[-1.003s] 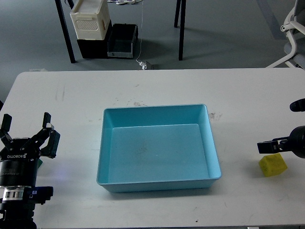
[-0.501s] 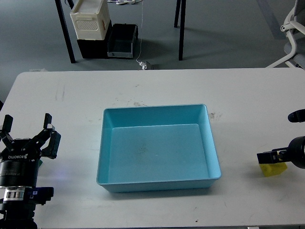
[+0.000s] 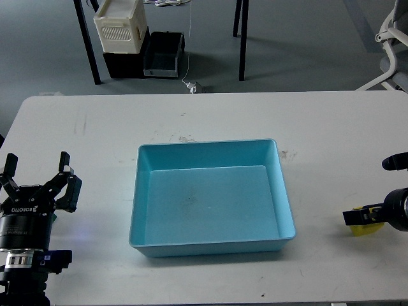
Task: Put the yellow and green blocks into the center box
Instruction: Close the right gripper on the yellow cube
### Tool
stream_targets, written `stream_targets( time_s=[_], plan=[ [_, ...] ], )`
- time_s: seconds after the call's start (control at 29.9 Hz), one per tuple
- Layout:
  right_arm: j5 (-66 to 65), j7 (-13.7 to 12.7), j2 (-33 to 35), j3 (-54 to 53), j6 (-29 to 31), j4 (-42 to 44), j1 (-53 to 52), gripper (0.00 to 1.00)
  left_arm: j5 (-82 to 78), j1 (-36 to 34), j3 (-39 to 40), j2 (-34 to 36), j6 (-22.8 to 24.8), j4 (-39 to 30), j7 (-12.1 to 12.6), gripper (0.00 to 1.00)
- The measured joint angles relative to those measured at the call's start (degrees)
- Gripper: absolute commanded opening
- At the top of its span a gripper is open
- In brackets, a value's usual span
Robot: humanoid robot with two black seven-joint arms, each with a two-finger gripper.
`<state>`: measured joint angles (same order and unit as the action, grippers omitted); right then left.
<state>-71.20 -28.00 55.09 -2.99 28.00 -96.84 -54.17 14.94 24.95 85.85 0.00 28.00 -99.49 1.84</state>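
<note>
The light blue box (image 3: 207,148) sits empty at the middle of the white table (image 3: 210,115). A yellow block (image 3: 368,229) lies on the table to the right of the box, mostly covered by one dark finger of my right gripper (image 3: 379,190). That gripper is open, with its other finger farther back near the right edge. My left gripper (image 3: 36,171) is open and empty at the front left, well left of the box. Only a sliver of the green block shows; the rest is hidden under my left arm.
Beyond the table's far edge, a white crate (image 3: 121,25) and a dark bin (image 3: 162,54) stand on the floor between table legs. A white office chair (image 3: 392,44) is at the back right.
My right gripper has moved down and toward me over the yellow block, covering more of it. The left arm and the box have not moved.
</note>
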Motion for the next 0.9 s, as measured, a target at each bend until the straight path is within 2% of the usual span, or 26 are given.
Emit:
stream_targets(
  time_s=[0.4,0.47,0.5,0.53,0.6,0.67,0.8,0.84,0.87,0.9],
  plan=[
    [-1.7,0.0,-4.4,-0.1,0.0,4.5,1.4,1.00,0.0,-0.1,-0.1,0.0,0.0,0.6,0.0,1.00],
    [-1.7,0.0,-5.2,-0.1,0.0,4.8,1.8,0.98,0.0,-0.1,-0.1,0.0,0.0,0.6,0.0,1.00],
    [-1.7,0.0,-5.5,-0.1,0.0,4.9,2.0,0.90,0.0,-0.1,-0.1,0.0,0.0,0.6,0.0,1.00],
    [-1.8,0.0,-5.6,-0.1,0.0,4.9,2.0,0.72,0.0,-0.1,0.0,0.0,0.0,0.6,0.0,1.00],
    [-2.5,0.0,-5.8,-0.2,0.0,4.8,2.1,0.44,0.0,-0.1,0.0,0.0,0.0,0.6,0.0,1.00],
    [-4.2,0.0,-5.8,-0.2,0.0,4.6,2.3,0.34,0.0,-0.1,0.0,0.0,0.0,0.6,0.0,1.00],
    [-8.3,0.0,-5.8,-0.1,0.0,4.4,2.9,0.24,-0.1,-0.1,-0.1,0.0,0.0,0.6,0.0,1.00],
    [-8.7,0.0,-5.7,-0.1,0.0,4.3,3.0,0.19,-0.1,-0.1,-0.1,0.0,0.0,0.6,0.0,1.00],
    [-8.9,0.0,-5.6,-0.1,0.0,4.2,3.0,0.05,-0.1,-0.1,-0.1,0.0,0.0,0.6,0.0,1.00],
    [-9.0,0.0,-5.5,-0.2,0.0,4.1,3.0,0.00,-0.1,0.0,-0.2,0.0,0.0,0.6,0.0,1.00]
  ],
)
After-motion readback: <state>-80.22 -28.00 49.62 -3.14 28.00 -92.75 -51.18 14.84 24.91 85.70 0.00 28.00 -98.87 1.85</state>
